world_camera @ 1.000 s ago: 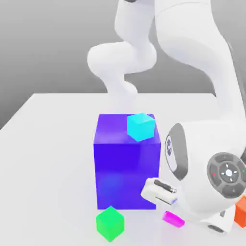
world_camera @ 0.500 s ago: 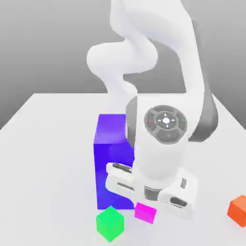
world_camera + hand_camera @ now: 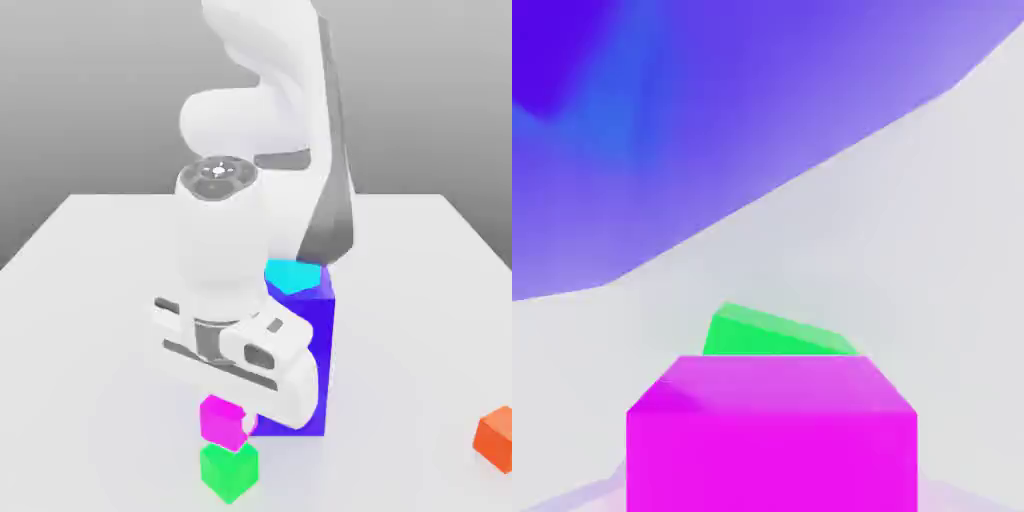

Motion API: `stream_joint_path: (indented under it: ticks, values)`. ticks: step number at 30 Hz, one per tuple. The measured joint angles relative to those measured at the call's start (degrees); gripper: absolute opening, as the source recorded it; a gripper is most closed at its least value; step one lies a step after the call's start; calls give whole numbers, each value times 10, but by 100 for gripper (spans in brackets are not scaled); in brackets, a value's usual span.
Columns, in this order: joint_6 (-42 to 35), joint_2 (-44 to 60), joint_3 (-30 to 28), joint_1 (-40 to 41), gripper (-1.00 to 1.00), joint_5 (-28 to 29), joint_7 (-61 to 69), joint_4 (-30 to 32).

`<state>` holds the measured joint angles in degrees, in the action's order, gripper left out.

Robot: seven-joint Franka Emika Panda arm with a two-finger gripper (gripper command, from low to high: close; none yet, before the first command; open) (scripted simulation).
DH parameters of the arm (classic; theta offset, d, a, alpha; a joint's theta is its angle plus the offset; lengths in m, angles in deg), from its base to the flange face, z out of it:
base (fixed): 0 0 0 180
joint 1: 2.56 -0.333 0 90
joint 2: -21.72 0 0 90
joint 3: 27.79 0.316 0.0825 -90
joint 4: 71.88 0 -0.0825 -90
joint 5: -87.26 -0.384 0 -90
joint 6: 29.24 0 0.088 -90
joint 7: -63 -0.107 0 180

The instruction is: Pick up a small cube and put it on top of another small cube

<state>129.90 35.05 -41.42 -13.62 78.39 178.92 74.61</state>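
Magenta cube (image 3: 222,422) above the green cube (image 3: 229,475)

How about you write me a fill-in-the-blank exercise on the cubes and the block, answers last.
In the exterior view, the magenta cube appears just above the ____ cube.
The ____ cube is on top of the large blue block.
The cube nearest the exterior view's right edge is ____.

green; cyan; orange

The blue block (image 3: 310,360) looks smooth and faintly glossy; the magenta cube (image 3: 223,421) looks smooth.
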Motion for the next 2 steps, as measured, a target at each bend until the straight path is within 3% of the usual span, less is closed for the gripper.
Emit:
stream_joint_path:
  ticks: [2]
  values:
    - [0,0,0,0,100,0,0,0]
